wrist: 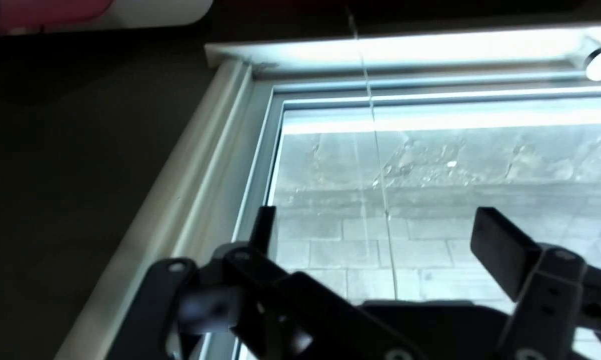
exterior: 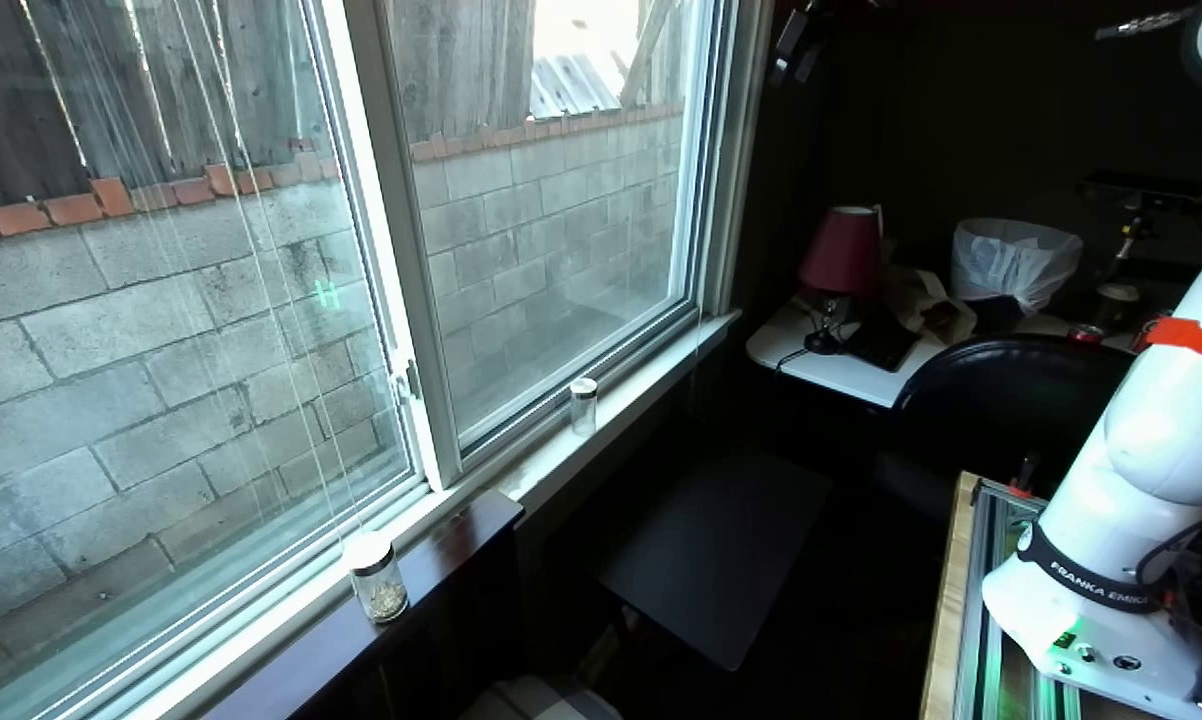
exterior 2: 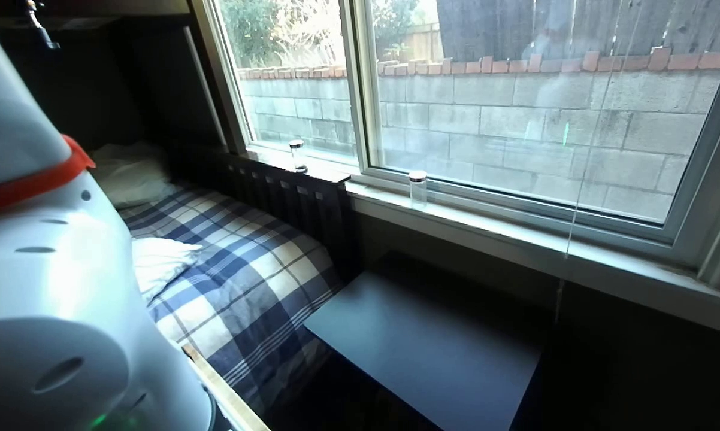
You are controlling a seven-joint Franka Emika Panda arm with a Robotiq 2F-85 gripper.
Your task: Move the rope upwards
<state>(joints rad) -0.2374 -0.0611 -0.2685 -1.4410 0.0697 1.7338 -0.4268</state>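
The rope is a thin pale cord hanging in front of the window. In the wrist view the rope [wrist: 378,150] runs from above the sill down between my fingers and passes out of sight behind the gripper's body. In an exterior view the rope [exterior 2: 578,197] hangs past the sill, its lower end in the dark below. My gripper [wrist: 375,220] is open, with one finger on each side of the rope in the picture. Neither finger appears to touch it; how far it lies in depth I cannot tell. The gripper is in only one of the exterior views.
The wrist picture stands upside down, with the window sill [wrist: 430,47] at the top. Glass jars [exterior: 583,410] [exterior 2: 419,191] stand by the window. A dark table [exterior: 711,560] is below the sill. The window frame [wrist: 260,150] is close to my left-hand finger in the picture.
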